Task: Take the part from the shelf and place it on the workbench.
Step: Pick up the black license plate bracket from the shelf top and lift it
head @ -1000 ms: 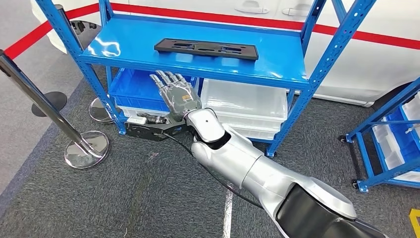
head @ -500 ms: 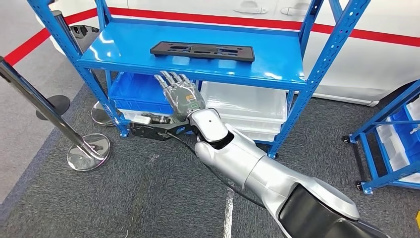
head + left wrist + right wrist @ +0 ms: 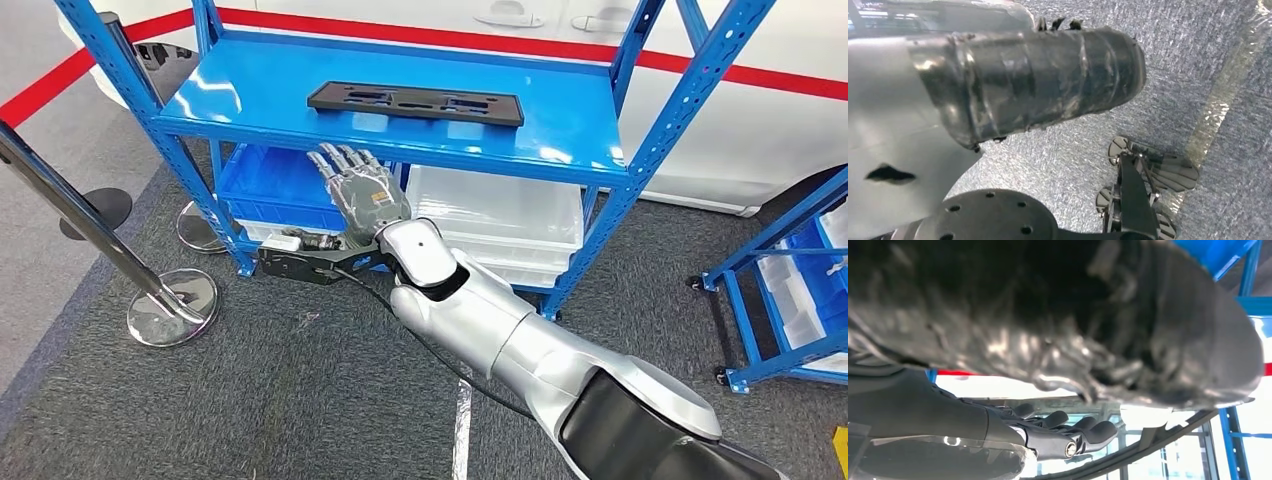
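Observation:
The part [image 3: 415, 102] is a long flat black panel with cut-outs, lying on the top board of the blue shelf [image 3: 560, 125]. My right hand [image 3: 360, 190] is stretched forward on the silver arm, just below and in front of the shelf's front edge, under the left end of the part and apart from it. Its fingers are straight and spread, holding nothing. In the right wrist view the dark fingers [image 3: 1068, 432] reach out empty. My left hand [image 3: 1038, 80] hangs over the grey carpet, its fingers plainly seen in the left wrist view.
Under the top board sit a blue bin [image 3: 270, 180] and clear plastic bins [image 3: 500, 210]. A slanted stanchion pole with a chrome base [image 3: 170, 300] stands at the left. A second blue rack [image 3: 790, 280] is at the right. A white car body is behind the shelf.
The picture has swayed a little. My right hand stays below the shelf's front edge with fingers spread; the part has not moved.

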Robot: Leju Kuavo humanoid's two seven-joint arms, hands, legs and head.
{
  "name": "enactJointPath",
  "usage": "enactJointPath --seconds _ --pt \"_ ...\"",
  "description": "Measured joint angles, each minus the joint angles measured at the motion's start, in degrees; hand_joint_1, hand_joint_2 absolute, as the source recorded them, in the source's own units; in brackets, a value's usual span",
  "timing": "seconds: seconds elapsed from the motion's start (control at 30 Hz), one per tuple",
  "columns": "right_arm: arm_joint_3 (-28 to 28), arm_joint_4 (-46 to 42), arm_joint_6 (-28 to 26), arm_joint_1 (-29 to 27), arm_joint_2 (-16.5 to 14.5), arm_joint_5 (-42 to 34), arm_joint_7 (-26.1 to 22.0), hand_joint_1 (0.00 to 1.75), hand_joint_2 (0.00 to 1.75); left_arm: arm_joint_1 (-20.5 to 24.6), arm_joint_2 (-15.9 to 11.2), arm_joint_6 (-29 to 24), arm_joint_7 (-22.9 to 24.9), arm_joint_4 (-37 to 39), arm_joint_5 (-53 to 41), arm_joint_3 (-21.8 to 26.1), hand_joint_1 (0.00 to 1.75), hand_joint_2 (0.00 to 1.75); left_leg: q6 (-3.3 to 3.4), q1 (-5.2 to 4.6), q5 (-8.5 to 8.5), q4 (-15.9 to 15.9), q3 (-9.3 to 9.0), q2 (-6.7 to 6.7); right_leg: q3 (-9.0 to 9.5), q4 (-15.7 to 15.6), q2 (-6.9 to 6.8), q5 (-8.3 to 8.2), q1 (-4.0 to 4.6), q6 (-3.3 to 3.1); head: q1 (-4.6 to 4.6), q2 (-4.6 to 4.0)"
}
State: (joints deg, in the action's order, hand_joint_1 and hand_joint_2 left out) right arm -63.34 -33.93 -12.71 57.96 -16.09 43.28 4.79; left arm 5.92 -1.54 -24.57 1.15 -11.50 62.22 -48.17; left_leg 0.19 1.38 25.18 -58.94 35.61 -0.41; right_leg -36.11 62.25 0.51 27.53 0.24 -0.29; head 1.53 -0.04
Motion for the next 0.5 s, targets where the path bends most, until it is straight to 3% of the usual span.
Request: enactJointPath --seconds 0.1,0.13,0.17,0.2,0.27,0.3,0.4,0.5 --pt "0.0 0.0 0.2 -0.3 0.1 0.1 0.0 0.00 0.00 0.1 0.0 0.0 0.0 0.0 0.0 0.0 0.00 0.00 0.71 0.04 0.39 0.1 -0.52 0.02 -5.40 10.0 -0.07 3.56 -0.39 0.67 -0.18 0.00" --pt "0.0 0.0 0.2 -0.5 0.2 0.1 0.0 0.00 0.00 0.1 0.0 0.0 0.0 0.0 0.0 0.0 0.00 0.00 0.83 0.04 0.55 0.1 -0.71 0.00 -6.87 12.1 -0.08 3.73 -0.52 0.74 -0.19 0.00" --pt "0.0 0.0 0.3 -0.6 0.3 0.1 0.0 0.00 0.00 0.1 -0.1 -0.1 0.0 0.0 0.0 0.0 0.00 0.00 0.86 0.04 0.73 0.1 -0.94 -0.05 -7.39 12.3 -0.08 2.85 -0.63 0.74 -0.19 0.00" --pt "0.0 0.0 0.3 -0.7 0.4 0.2 0.0 0.00 0.00 0.0 -0.1 0.0 0.0 0.0 0.0 0.0 0.00 0.00 0.80 0.04 0.93 0.1 -1.24 -0.10 -6.75 10.2 -0.09 1.01 -0.71 0.62 -0.20 0.00" --pt "0.0 0.0 0.3 -0.6 0.4 0.3 0.0 0.00 0.00 0.0 -0.1 0.1 0.0 0.0 0.0 0.0 0.00 0.00 0.47 -0.01 1.41 0.1 -1.83 -0.21 -3.62 2.8 -0.04 -2.99 -0.63 0.14 -0.17 0.00" --pt "0.0 0.0 0.3 -0.5 0.4 0.4 0.0 0.00 0.00 0.0 -0.1 0.2 0.0 0.0 0.0 0.0 0.00 0.00 0.21 -0.10 1.62 0.1 -1.98 -0.25 -2.17 -0.3 -0.01 -3.99 -0.47 -0.09 -0.18 0.00" --pt "0.0 0.0 0.3 -0.4 0.5 0.7 0.0 0.00 0.00 0.1 0.0 0.3 -0.1 0.0 0.0 0.0 0.00 0.00 -0.82 -0.14 1.80 0.4 -2.19 -0.28 -0.78 -3.0 0.08 -3.92 -0.02 -0.50 -0.09 0.00" --pt "0.0 -0.1 0.2 -0.3 0.5 0.7 0.0 0.00 0.00 0.1 -0.1 0.3 -0.2 0.0 0.0 0.0 0.00 0.00 -1.75 0.04 3.02 -1.0 -1.82 0.01 0.41 -4.3 0.07 -4.06 -0.52 -1.16 0.08 0.00"
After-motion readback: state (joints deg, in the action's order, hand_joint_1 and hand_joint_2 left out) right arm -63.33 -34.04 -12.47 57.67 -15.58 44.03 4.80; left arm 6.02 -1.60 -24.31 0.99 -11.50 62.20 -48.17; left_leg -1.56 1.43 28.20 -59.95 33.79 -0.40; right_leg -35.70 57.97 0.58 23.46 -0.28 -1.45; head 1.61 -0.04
